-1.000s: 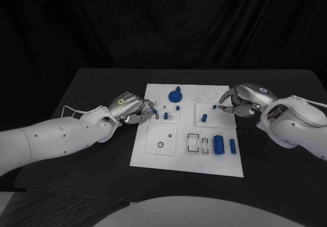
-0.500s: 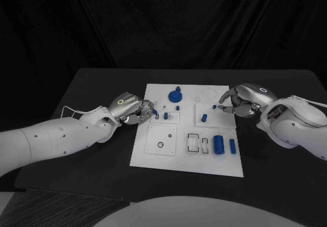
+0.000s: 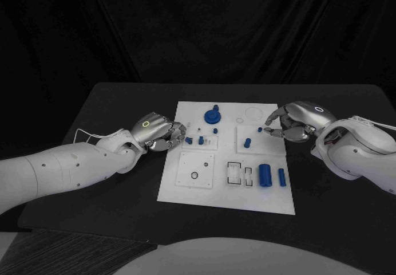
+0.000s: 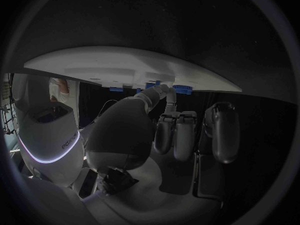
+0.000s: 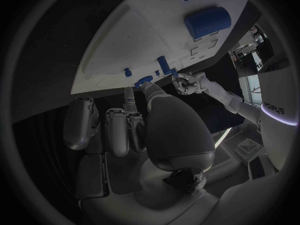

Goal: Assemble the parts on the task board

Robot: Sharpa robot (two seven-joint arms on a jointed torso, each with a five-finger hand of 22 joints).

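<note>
Parts on the flat white rectangular task board [image 3: 206, 186], mid-desk [image 3: 115, 189], number roughly eight blue pieces: one round geared disc with a knob [image 3: 213, 116] at the far edge, two cylinders lying [image 3: 265, 175] near the right side, and several small pegs [image 3: 201, 139] between the two robot hands. Left robot hand [image 3: 157, 133] sits at the board's left edge, fingers curled, a small blue peg [image 3: 188, 140] at its fingertips; whether it grips is unclear. Right robot hand [image 3: 290, 123] hovers near a small blue piece [image 3: 259, 129] over the upper right.
</note>
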